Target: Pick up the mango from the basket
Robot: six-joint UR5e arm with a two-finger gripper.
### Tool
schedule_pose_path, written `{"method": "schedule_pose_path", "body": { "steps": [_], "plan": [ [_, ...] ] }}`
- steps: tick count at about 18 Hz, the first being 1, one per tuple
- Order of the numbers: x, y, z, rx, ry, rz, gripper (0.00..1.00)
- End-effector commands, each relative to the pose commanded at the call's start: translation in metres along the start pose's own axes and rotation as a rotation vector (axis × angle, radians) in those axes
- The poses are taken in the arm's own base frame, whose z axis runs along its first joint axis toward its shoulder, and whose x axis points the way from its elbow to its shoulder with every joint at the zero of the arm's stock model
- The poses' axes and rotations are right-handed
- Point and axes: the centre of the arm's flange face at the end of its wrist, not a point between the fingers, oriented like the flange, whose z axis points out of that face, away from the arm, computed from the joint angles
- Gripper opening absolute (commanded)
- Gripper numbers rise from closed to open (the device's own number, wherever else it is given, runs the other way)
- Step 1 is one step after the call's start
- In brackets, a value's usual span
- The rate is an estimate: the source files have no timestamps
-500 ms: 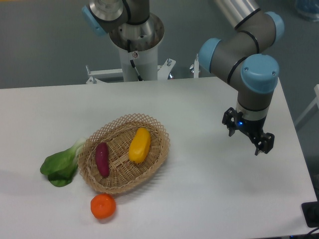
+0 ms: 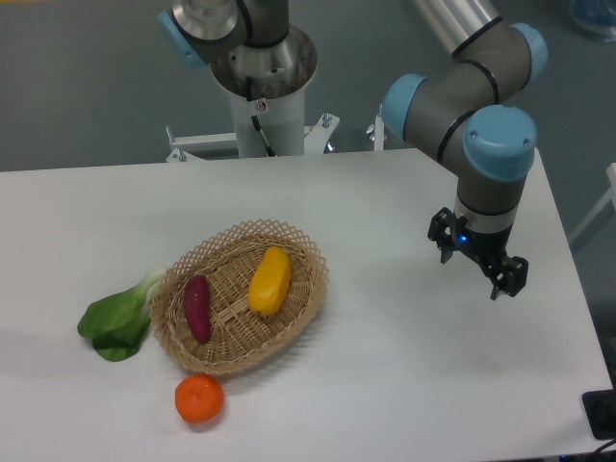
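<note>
Smooth yellow-orange oblong mango (image 2: 269,280)

a robotics lab: an industrial arm (image 2: 472,106) bolted by a bare white counter (image 2: 404,385), grey floor (image 2: 77,77) behind

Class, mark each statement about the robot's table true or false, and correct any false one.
1. The mango lies inside the basket. True.
2. The gripper is holding the mango. False: it is empty, off to the right of the basket.
3. The orange fruit sits in the basket. False: it is on the table, in front of the basket.
4. A purple vegetable lies in the basket beside the mango. True.
5. A leafy green lies left of the basket. True.
</note>
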Motion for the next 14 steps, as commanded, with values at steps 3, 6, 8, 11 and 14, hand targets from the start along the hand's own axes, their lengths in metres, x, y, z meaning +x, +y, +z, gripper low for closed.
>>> {"method": "schedule_pose_path", "body": {
  "steps": [3, 6, 8, 11, 14],
  "plan": [
    [0.001, -0.001, 0.0, 0.007, 0.004, -0.023, 1.0],
    [0.003, -0.005, -0.001, 0.012, 0.004, -0.043, 1.0],
    [0.013, -0.027, -0.005, 0.014, 0.013, -0.046, 1.0],
    [0.038, -0.053, -0.002, 0.016, 0.038, -0.076, 1.0],
    [0.066, -0.081, 0.002, 0.019, 0.064, -0.084, 1.0]
  ]
}}
